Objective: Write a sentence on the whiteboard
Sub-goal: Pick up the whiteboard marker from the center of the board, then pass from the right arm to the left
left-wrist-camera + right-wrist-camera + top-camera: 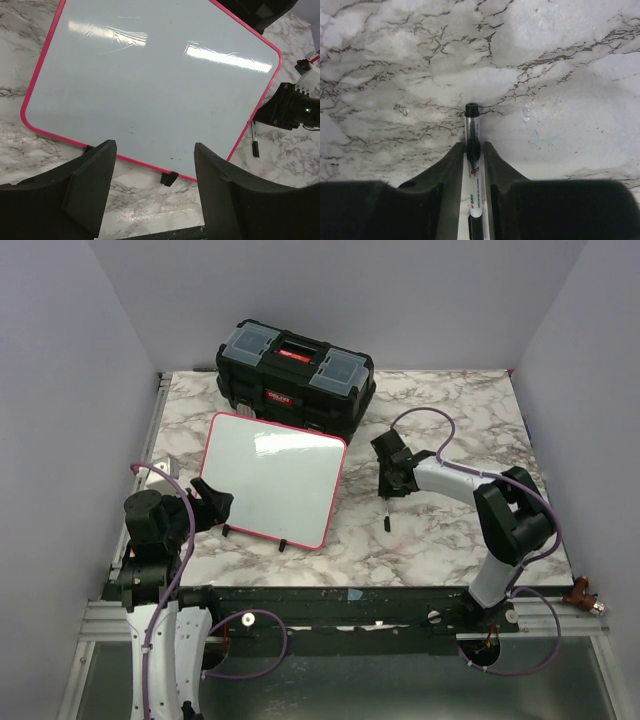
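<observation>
The marker runs off the bottom edge between the fingers of the right pincer, its label too blurred to read.

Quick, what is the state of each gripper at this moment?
Left gripper: open, holding nothing.
Right gripper: closing on the marker.

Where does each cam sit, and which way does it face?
Top: above and behind the bases, looking down at the table, whiteboard and toolbox; both arms show.
Left wrist: on the left arm, facing across the whiteboard; its open jaws fill the bottom.
Right wrist: on the right arm, low over bare marble, marker between its jaws.
Shared: top and left wrist both show whiteboard and marker.
</observation>
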